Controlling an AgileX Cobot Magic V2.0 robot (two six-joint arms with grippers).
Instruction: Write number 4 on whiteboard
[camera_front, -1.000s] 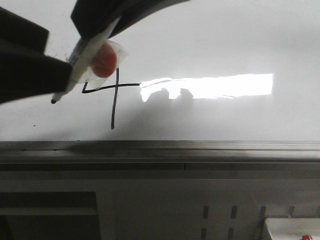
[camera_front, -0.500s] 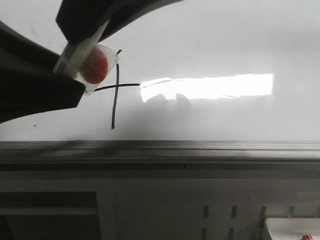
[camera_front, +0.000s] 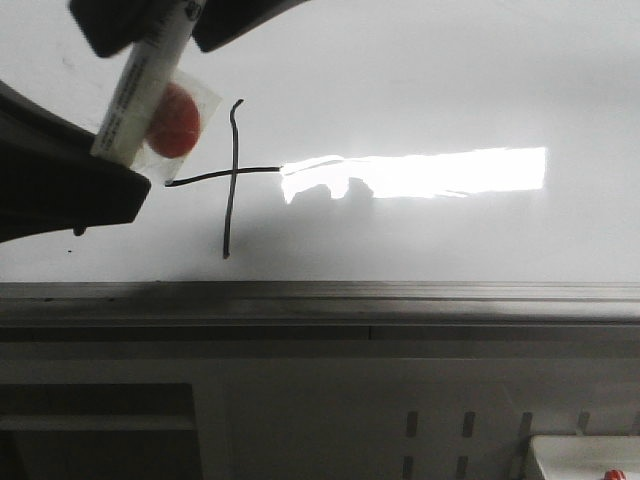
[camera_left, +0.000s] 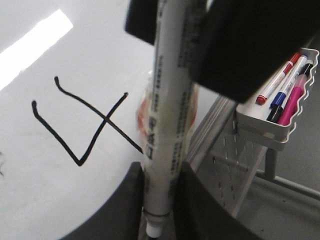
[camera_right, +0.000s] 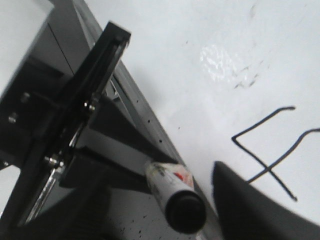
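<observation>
Front, left-wrist and right-wrist views. At far left of the front view, the left gripper was clamped on a white-barrelled marker with printed label; an orange-red disc in clear wrap lay against the barrel. The left-wrist view showed the barrel running between the dark fingers, with its tip apparently clear of the surface. Just right of the marker lay the number 4 in thin black line, open-topped, with crossbar and long vertical, drawn on the glossy white whiteboard above its grey metal edge strip. All strokes appeared complete. Judged step: handover; the right gripper should let go of the pen and leave it in the left gripper, tip kept away from the ink to avoid smearing. Further right, a bright rectangular glare met the crossbar's end. The right gripper was open; exactly how far, and whether it was still opening, could not be told.
</observation>
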